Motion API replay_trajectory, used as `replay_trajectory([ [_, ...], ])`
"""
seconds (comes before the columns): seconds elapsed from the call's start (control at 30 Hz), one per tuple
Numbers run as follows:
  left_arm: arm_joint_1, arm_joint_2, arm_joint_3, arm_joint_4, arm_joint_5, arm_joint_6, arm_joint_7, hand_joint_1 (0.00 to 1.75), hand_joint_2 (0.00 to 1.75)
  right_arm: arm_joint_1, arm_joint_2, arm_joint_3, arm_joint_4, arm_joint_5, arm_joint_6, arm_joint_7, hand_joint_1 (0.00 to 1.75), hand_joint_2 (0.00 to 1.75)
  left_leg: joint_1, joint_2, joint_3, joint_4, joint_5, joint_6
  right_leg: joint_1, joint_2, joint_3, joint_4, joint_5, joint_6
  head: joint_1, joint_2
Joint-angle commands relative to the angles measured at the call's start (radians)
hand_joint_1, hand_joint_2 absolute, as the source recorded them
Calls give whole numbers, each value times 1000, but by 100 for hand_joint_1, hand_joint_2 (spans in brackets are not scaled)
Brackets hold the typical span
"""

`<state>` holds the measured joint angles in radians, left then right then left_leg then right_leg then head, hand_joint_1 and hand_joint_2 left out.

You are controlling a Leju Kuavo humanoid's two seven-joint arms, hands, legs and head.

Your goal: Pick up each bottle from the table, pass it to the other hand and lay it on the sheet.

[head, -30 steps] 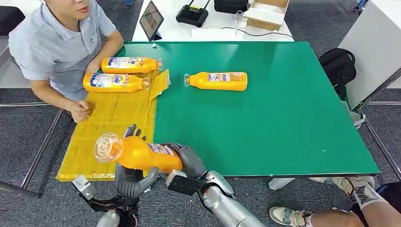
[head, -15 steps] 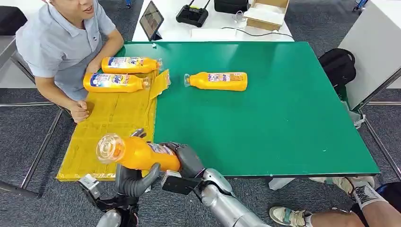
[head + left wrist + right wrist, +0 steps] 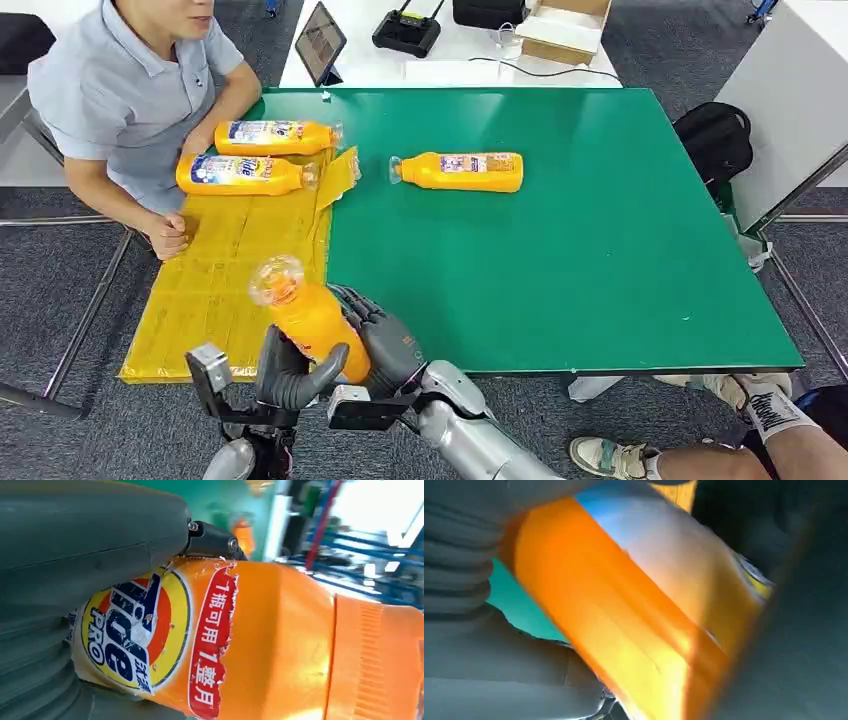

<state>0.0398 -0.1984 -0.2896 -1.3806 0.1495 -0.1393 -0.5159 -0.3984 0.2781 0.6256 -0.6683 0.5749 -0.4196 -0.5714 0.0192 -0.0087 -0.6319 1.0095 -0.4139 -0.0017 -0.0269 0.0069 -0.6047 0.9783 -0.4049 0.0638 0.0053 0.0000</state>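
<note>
At the table's near edge, left hand [image 3: 292, 372] and right hand [image 3: 385, 345] both clasp the orange bottle [image 3: 308, 318], cap tilted up. Likely rigid, smooth, moderately heavy plastic; grip mid-body.

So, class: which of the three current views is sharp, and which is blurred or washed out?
Head view: sharp and evenly lit, the held bottle crisp. Left wrist view: the bottle's label sharp, the background out of focus with blown-out brightness at one corner. Right wrist view: heavily smeared, the bottle just orange streaks.
</note>
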Motion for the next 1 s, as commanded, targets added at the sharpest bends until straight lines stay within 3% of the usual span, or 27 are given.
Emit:
replay_trajectory([
  [0.03,-48,22,13,108,-9,18,40,175,175,-1,-31,37,27,-4,-7,-12,0,0,0,0,3,-1,0,1,0,-1,3,-1,-1,-2,0,0],
  [0.4,-104,70,167,34,-157,324,33,175,175,23,-32,19,-5,-28,-35,-46,0,0,1,2,6,-1,-2,1,2,0,6,0,-2,-4,0,0],
  [0.53,-178,78,227,70,-113,350,24,175,175,6,-15,26,40,-44,-40,-67,0,0,1,0,3,0,0,0,2,-1,3,0,0,-3,0,0],
  [1.0,-225,114,226,94,-176,405,-7,175,175,0,-11,24,52,-78,-27,-88,0,0,2,0,6,-1,-1,0,2,-2,6,0,-1,-6,0,0],
])
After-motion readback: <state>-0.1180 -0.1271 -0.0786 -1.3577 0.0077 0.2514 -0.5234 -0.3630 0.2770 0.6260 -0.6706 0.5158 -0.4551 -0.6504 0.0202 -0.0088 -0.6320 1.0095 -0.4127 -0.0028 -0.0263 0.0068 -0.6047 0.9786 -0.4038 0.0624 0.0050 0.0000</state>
